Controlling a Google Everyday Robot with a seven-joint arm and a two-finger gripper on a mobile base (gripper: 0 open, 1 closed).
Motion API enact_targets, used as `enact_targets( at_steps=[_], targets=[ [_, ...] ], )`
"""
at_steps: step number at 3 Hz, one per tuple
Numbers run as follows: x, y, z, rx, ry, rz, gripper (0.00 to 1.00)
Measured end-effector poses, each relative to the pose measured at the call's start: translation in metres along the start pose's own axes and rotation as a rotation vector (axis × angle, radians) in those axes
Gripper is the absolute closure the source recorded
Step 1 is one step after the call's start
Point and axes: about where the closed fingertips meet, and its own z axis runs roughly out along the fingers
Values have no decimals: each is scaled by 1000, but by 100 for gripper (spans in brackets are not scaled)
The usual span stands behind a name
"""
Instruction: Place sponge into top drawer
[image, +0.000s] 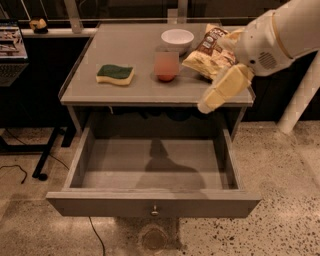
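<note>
The sponge (115, 74), pale yellow with a dark green top, lies on the left part of the grey table top (127, 47). The top drawer (90, 200) is pulled wide open below the table; it is empty and has a small metal knob (154, 211) on its front. My gripper (214, 96) hangs at the end of the white arm (280, 37) over the table's front right corner, above the drawer's right side. It is well to the right of the sponge and holds nothing that I can see.
A red apple (166, 68), a white bowl (177, 39) and a chip bag (212, 50) sit on the table to the right of the sponge. A black stand and cables (30, 165) are on the floor at left.
</note>
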Motion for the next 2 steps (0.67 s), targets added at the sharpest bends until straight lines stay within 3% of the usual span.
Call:
enact_targets(
  at_steps=[1, 2],
  targets=[
    [-30, -14, 20, -18, -59, -29, 0],
    [-30, -14, 20, -18, -59, -29, 0]
  ],
)
